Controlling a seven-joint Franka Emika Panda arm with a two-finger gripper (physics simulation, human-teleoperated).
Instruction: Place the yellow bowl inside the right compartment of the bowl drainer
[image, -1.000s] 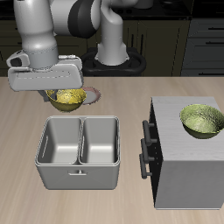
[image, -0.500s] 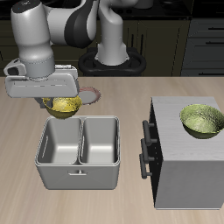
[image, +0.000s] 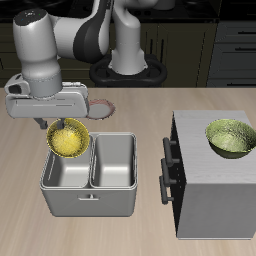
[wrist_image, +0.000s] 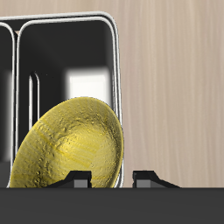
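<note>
From the exterior view, your gripper (image: 66, 126) holds the small round bright-yellow bowl (image: 68, 139) tipped on edge, its glossy inside facing the counter's front edge. It hangs over the back rim of the grey brushed-metal bowl drainer (image: 90, 192), above the right compartment (image: 66, 163), the basin away from the cabinet. The bowl's lower edge dips just below that rim line; you cannot tell whether it touches the metal. The other basin (image: 115, 160) sits across the central divider. The drainer stands near the counter's front edge, with a pinkish plate on the wooden counter (image: 150, 105) behind it. A big grey cabinet with black handles (image: 215, 185) stands beside the drainer, a narrow strip of counter between them, and carries a larger greener-yellow bowl (image: 230, 138) on top.

From the wrist view, your jaws are closed on the bright-yellow bowl's (wrist_image: 72, 144) rim, both fingertips (wrist_image: 77, 180) showing at its edge. The bowl covers part of the compartment (wrist_image: 66, 61) mouth; the shiny basin floor shows past it. The compartment's rounded outer rim runs just beside the bowl's edge, with bare counter (wrist_image: 175, 87) beyond.
</note>
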